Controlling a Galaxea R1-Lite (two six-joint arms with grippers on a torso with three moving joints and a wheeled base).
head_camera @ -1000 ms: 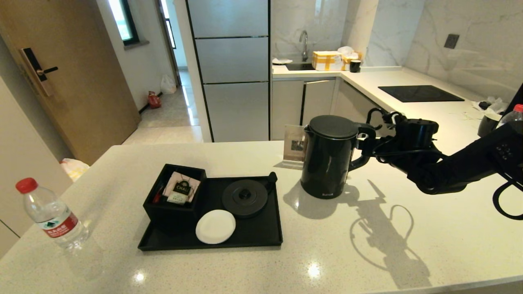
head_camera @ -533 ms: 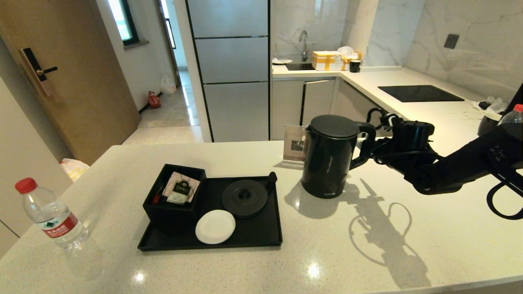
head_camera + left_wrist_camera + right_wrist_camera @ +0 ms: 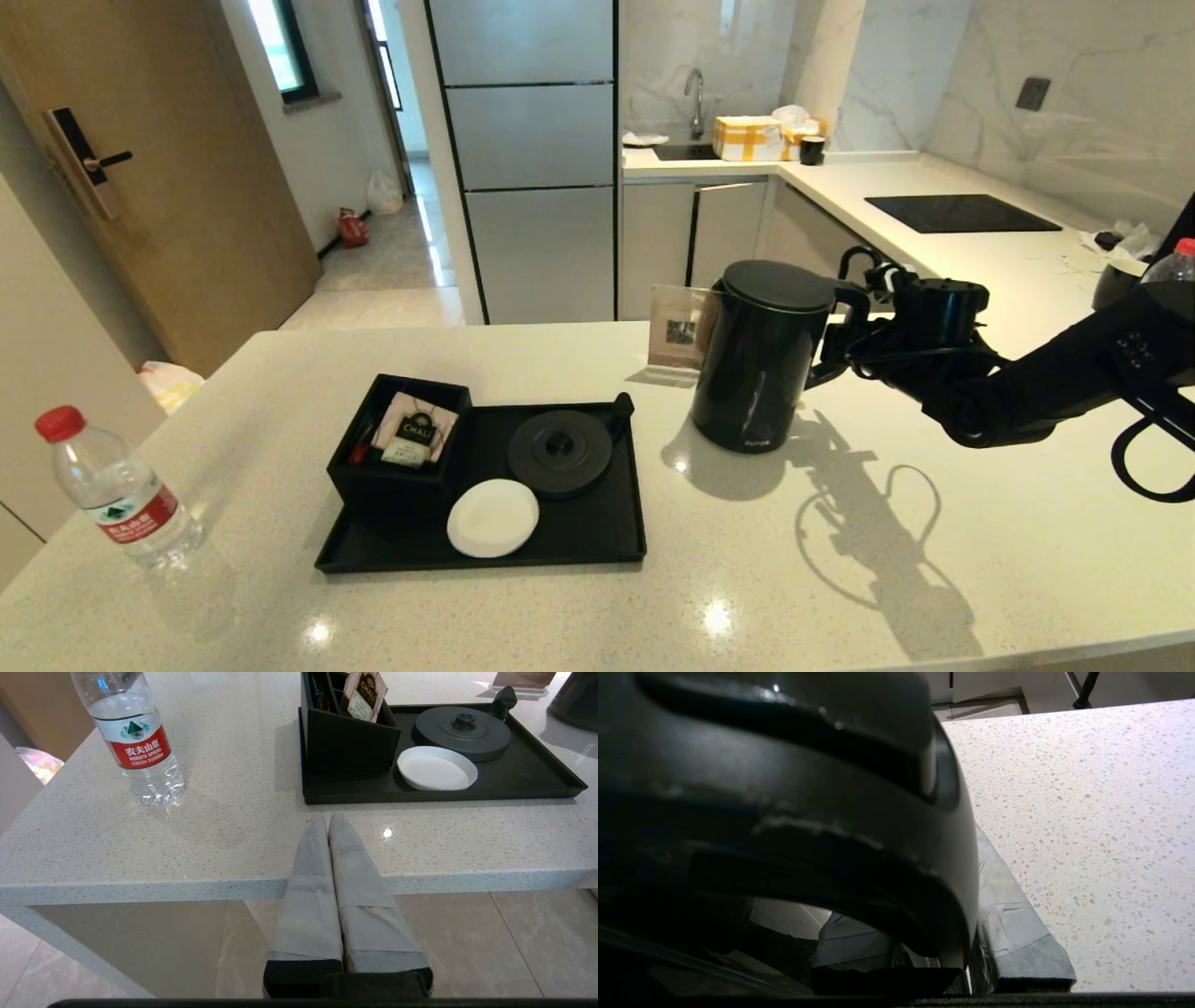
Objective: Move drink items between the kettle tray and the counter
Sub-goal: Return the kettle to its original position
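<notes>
Here, the right gripper (image 3: 834, 329) clamps the loop handle of the black kettle (image 3: 761, 357), which leans toward the right with its base on the pale speckled counter (image 3: 980, 560), to the right of the black tray (image 3: 597, 541) and apart from it. In the right wrist view, the kettle's (image 3: 784, 788) handle fills most of the frame, with a taped finger (image 3: 1008, 914) pressed against its side. On the tray sit the round kettle base (image 3: 560, 452), a white coaster (image 3: 492, 518) and, at the left end, a square black box (image 3: 397, 448) holding tea sachets. The water bottle (image 3: 117, 490) with its red cap and red label stands upright on the counter well to the left of the tray, near the edge. The left gripper (image 3: 328, 823), its taped fingers pressed together and holding nothing, hangs just off the counter's near edge, in front of the tray's (image 3: 537, 781) left end. A small card stand (image 3: 674, 338) stands behind the kettle.
</notes>
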